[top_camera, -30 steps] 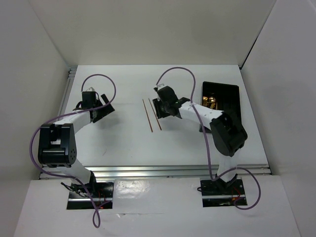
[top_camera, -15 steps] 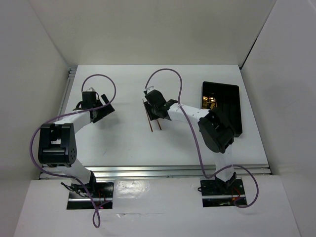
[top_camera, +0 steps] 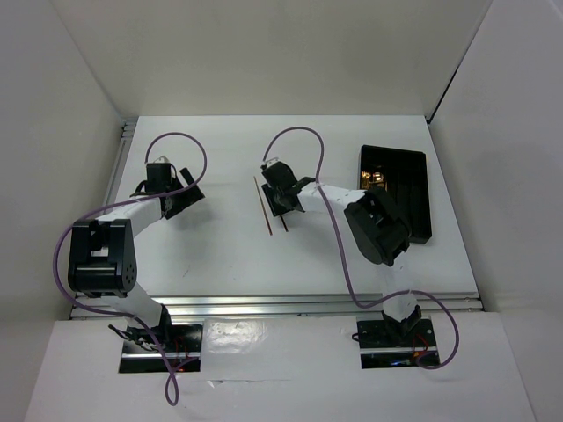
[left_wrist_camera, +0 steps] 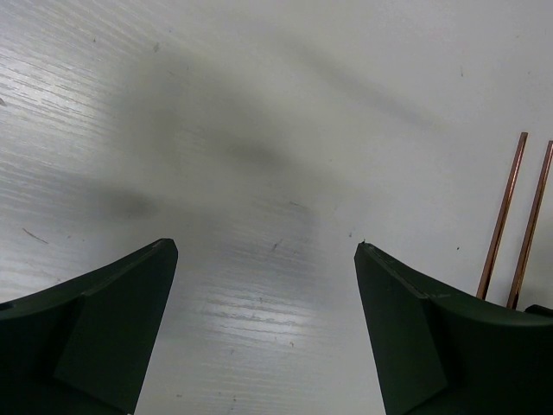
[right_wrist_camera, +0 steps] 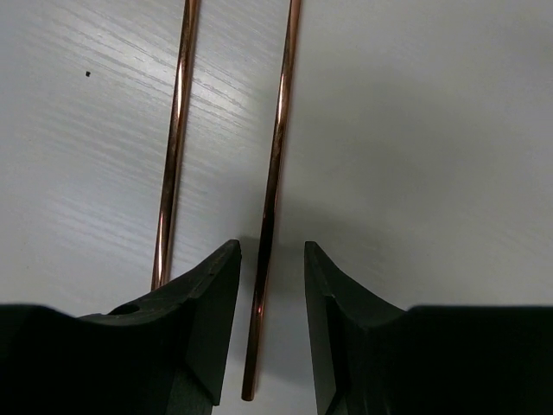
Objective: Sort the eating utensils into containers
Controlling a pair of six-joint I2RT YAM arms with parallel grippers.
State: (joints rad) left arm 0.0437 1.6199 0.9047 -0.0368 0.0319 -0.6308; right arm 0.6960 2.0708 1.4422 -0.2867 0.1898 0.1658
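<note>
Two thin copper-coloured sticks [right_wrist_camera: 173, 147] lie side by side on the white table. My right gripper [right_wrist_camera: 272, 246] is low over them and open. The right-hand stick [right_wrist_camera: 275, 164] runs between its jaws with a small gap on each side, and the other stick lies just outside the left finger [right_wrist_camera: 212, 294]. From above, the right gripper [top_camera: 283, 202] covers most of one stick, while the other stick [top_camera: 261, 204] lies just to its left. The black tray [top_camera: 406, 207] stands at the right with gold utensils [top_camera: 376, 180] in it. My left gripper [left_wrist_camera: 266, 246] is open over bare table, also visible from above [top_camera: 182, 195].
White walls enclose the table on three sides. In the left wrist view the far ends of the two sticks [left_wrist_camera: 503, 216] show at the right edge. Purple cables loop above both arms.
My right arm has moved lower over the sticks, and its jaws now straddle one stick. The left arm has not moved.
</note>
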